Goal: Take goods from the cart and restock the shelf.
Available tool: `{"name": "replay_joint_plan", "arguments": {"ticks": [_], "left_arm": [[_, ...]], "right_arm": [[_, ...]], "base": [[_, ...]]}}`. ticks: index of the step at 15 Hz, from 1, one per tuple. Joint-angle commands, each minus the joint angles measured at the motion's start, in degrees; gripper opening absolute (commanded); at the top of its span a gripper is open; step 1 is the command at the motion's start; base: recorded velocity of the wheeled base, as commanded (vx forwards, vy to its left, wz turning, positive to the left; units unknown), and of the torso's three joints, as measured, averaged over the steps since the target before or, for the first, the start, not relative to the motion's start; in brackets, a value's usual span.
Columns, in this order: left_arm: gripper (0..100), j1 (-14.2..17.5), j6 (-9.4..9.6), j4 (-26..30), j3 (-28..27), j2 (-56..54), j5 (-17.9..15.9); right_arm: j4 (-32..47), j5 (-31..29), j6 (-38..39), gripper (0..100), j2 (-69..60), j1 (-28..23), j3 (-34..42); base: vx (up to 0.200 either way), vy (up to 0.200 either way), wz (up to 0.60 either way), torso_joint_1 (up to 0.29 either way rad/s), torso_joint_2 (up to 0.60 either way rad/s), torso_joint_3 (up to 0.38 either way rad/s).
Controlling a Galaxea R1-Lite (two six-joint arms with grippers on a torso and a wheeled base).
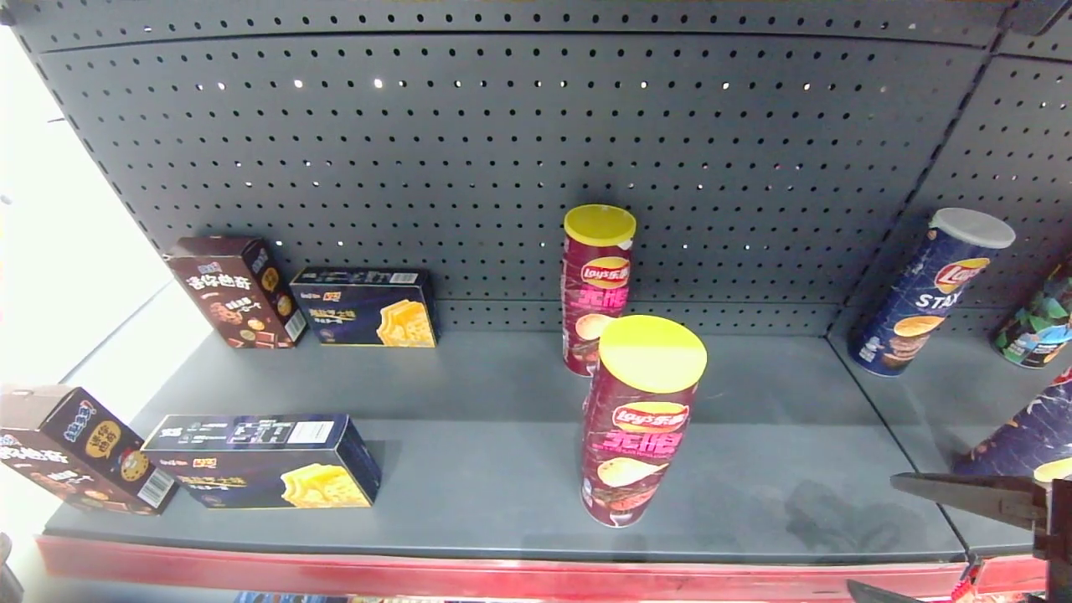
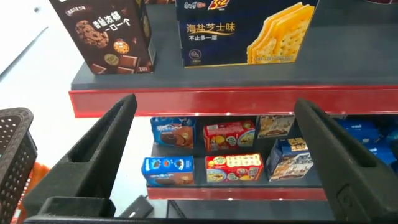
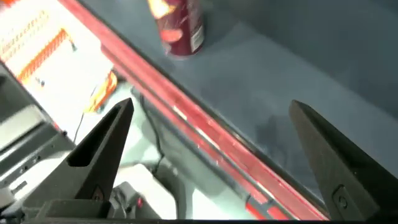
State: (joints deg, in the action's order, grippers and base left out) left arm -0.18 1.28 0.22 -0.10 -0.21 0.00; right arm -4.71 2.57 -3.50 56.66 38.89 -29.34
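Restocking of the shelf [image 1: 754, 452], with both tools unloaded. The left tool [image 2: 214, 99] has its jaws spread apart and carries nothing. It hangs low in front of the shelf's red lip, with a dark perforated basket [image 2: 12, 155], possibly the cart, just beside it. The right tool [image 3: 210, 106] is likewise spread and empty, just off the same lip. No goods are in hand. Those in view stand on the shelf beyond the tools. Count: two red cans with yellow lids, the front red can [image 1: 641, 423] near the right tool and to its left, the rear red can [image 1: 596, 285] beyond it by the pegboard. One blue can [image 1: 921, 293] with a grey lid stands farther ahead of the right tool. Two more cans are cut off at the edge beyond that tool, kind uncertain. Two brown cookie boxes [image 1: 234, 289] and two blue cracker boxes [image 1: 268, 461] stand ahead of the left tool. Handling, as judged: the cans are probably light, stiff card tubes with smooth curved walls and brittle contents, and they are tall enough to tip. They are best taken across the diameter near mid-height with a moderate squeeze. The boxes are probably light thin card that dents easily and are best taken across the narrow faces.
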Motion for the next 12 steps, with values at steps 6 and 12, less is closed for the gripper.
{"name": "replay_joint_plan", "arguments": {"ticks": [6,12], "left_arm": [[100,0.0,0.04,0.0,0.0,0.2,0.0],[100,0.0,-0.05,0.0,0.0,0.2,0.0]], "right_arm": [[-0.7,-4.8,0.2,100,14.6,0.2,-5.1],[-1.8,-5.8,0.2,100,22.3,-2.6,-12.2]], "base": [[0.0,0.0,0.0,0.0,0.0,0.0],[0.0,0.0,0.0,0.0,0.0,0.0]]}}
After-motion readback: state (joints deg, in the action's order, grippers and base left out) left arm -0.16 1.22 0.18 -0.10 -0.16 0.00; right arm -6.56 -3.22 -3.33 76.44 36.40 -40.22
